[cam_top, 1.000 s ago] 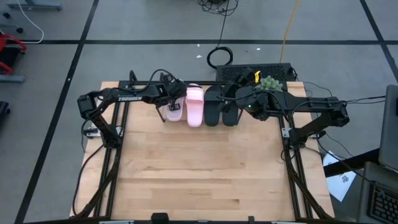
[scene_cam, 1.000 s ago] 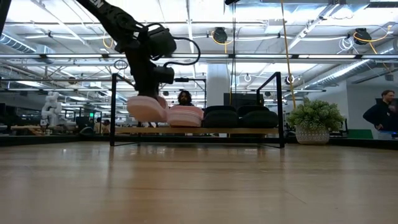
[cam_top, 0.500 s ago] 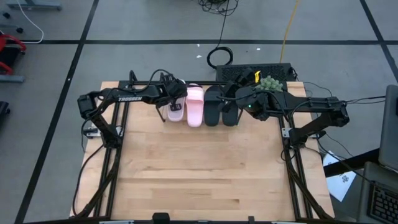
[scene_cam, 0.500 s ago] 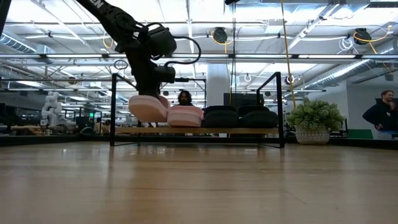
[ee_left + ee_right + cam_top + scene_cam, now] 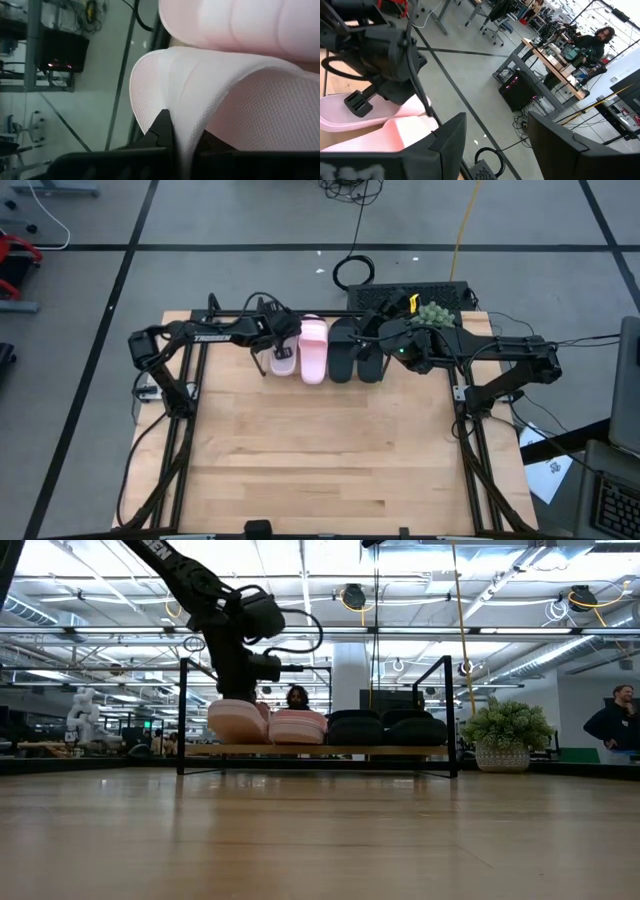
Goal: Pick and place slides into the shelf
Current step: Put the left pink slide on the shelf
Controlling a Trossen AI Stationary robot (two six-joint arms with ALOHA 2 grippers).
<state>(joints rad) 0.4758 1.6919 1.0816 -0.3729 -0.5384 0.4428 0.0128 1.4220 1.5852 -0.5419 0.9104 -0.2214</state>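
We have the last pale pink slide (image 5: 238, 721) pinched at its wide strap in the left gripper (image 5: 277, 345), hanging at the shelf's (image 5: 318, 751) left end, just beside its pink mate (image 5: 314, 350), which already lies on the board; in the low view its sole sits about level with the mate's, though we cannot tell whether it touches the board. The two black slides (image 5: 355, 352) fill the places to the right of the pink one. In the left wrist view the strap (image 5: 210, 95) curves between the jaws, which are pressed together on it, and its textured inner face shows close up. We judge the slide to be light, soft foam: it should flex rather than crack and be forgiving if set down a little crooked, and the strap is the natural place to hold it, since it stands proud of the sole and gives the fingers something to close around. A single grip there may let the toe or heel droop, so we would level the sole over the board before letting go. The right gripper (image 5: 372, 332) waits over the black slides with its jaws spread and nothing between them. A potted plant (image 5: 508, 736) stands to the shelf's right.
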